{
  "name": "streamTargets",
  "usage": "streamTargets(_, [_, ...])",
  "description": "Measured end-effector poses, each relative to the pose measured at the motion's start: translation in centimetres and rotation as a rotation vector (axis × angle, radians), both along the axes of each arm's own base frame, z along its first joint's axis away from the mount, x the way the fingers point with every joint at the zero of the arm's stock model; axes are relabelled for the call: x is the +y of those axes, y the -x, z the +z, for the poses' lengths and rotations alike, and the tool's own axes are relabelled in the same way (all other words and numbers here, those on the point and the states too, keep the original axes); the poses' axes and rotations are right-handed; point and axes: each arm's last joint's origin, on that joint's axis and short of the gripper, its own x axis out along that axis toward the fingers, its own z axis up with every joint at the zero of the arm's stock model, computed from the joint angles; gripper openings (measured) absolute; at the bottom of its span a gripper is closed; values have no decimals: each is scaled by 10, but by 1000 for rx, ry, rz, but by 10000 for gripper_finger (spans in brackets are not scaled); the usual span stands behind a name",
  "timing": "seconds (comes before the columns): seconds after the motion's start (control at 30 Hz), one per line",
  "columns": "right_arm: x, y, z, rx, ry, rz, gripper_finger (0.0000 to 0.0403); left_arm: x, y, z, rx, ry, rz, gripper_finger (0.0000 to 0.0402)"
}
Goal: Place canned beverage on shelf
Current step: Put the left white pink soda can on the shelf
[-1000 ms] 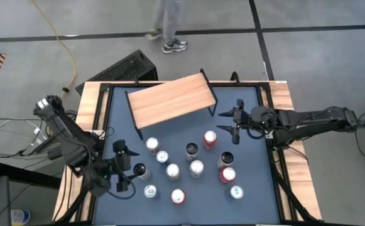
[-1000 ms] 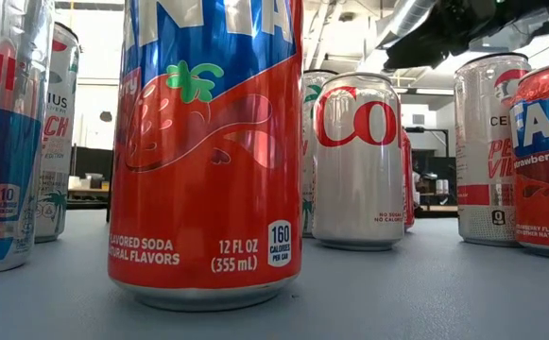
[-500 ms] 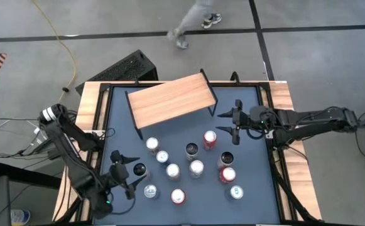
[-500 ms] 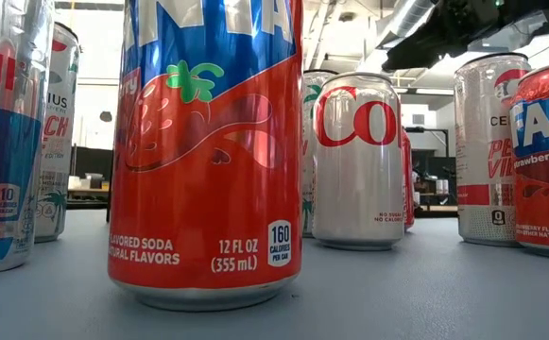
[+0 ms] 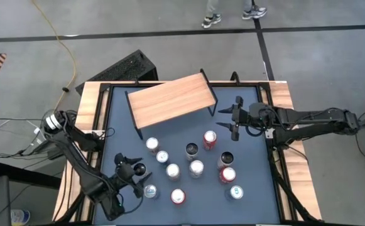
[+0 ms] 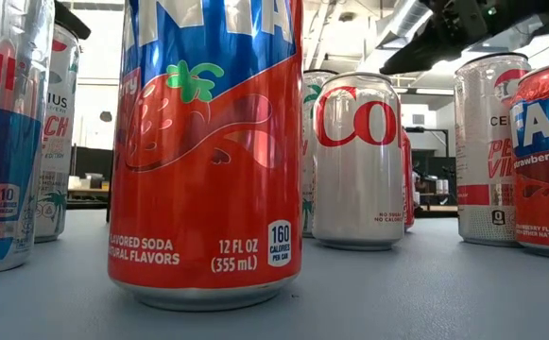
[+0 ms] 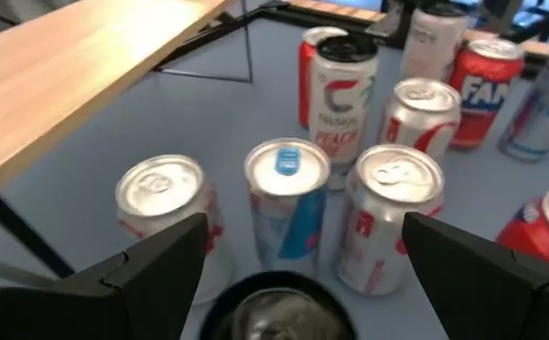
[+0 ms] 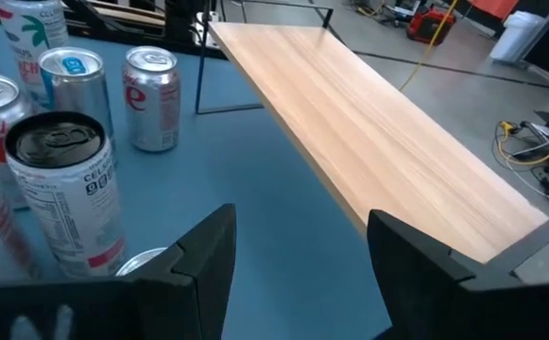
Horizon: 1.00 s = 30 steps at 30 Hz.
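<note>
The shelf [image 5: 169, 100], a light wooden board on thin black legs, stands at the table's far middle and also shows in the right wrist view [image 8: 378, 123]. Several cans stand upright on the blue table in front of it. My left gripper [image 5: 130, 172] is open at the near left, level with a dark-topped can [image 5: 141, 169]. In the left wrist view that can [image 7: 274, 307] sits low between the wide-open fingers [image 7: 161, 269], and no touch shows. My right gripper [image 5: 230, 119] is open and empty above the table, right of the shelf and of a red can [image 5: 210, 139].
The cans stand close together with narrow gaps: silver ones [image 7: 161, 194], a blue-tabbed one [image 7: 286, 175], and red ones [image 5: 227, 174]. A raised black rim [image 5: 107, 125] frames the table. Bare table lies between the shelf and the cans [image 8: 255, 161]. People's feet [image 5: 232, 16] show beyond the far edge.
My left arm has swung toward the table's near edge. Its open gripper has gone a little toward the right edge, closer to the dark-topped can. The cans and the shelf have stayed where they were.
</note>
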Motion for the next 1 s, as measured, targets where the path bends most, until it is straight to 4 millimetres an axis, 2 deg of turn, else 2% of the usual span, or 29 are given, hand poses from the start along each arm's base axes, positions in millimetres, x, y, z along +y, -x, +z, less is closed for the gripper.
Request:
streamTargets(0.2, [0, 1, -2, 25, -4, 0, 226, -7, 13, 1, -67, 32, -7, 343])
streamTargets(0.63, [0, 0, -1, 14, 3, 2, 227, -15, 17, -28, -24, 3, 29, 343])
streamTargets(1.0, [0, 0, -1, 11, -10, -3, 227, -14, 22, -27, -24, 26, 60, 343])
